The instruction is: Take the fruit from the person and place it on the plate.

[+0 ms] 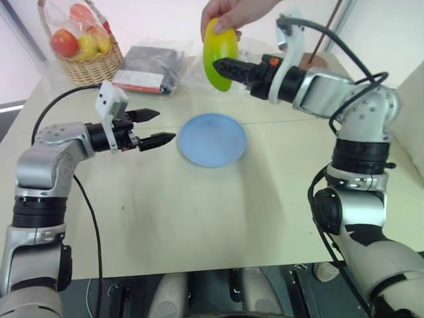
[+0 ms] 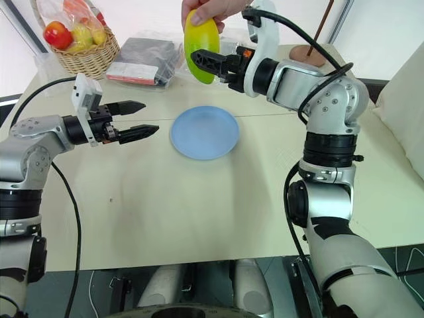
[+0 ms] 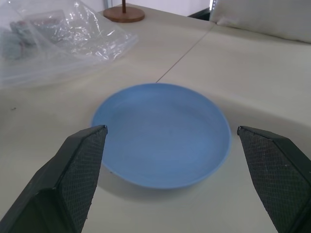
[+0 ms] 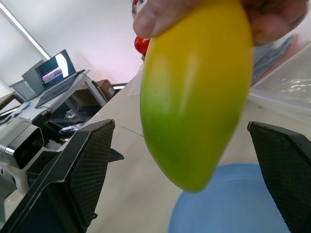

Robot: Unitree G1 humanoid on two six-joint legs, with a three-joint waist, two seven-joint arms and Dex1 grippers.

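The left pincer (image 1: 158, 127) hovers low over the cream worktop (image 1: 199, 212) with its two black fingers spread wide and nothing between them. It points toward the plate (image 1: 212, 139), which lies flat on the worktop just beyond its fingertips and carries nothing. In the left wrist view the plate sits squarely between the two fingers (image 3: 73, 179), a little ahead of them.

Above the far edge of the plate and higher than the left pincer, the right pincer (image 2: 204, 66) is raised off the worktop and points roughly level toward the fruit (image 2: 201, 50). Its fingers stand fully apart. In the right wrist view the fruit hangs in the gap between the spread fingers (image 4: 77, 179), yellow at the upper end and green at the lower, pointed end; whether either finger touches the skin cannot be told. The head views show the fingertips right at the fruit's lower half.

The person's hand (image 1: 228, 13) grips the fruit from above, fingertips wrapped over its upper end, so the fruit is held in the air above the worktop.

Behind the left pincer, at the far side of the worktop, a flat wrapped package (image 1: 149, 67) lies beside crumpled clear plastic. Further off to that pincer's left stands a wicker basket (image 1: 93, 65) of red and yellow fruit under clear wrap. Behind the right pincer, a round brown lamp base (image 3: 124, 13) sits at the far edge.
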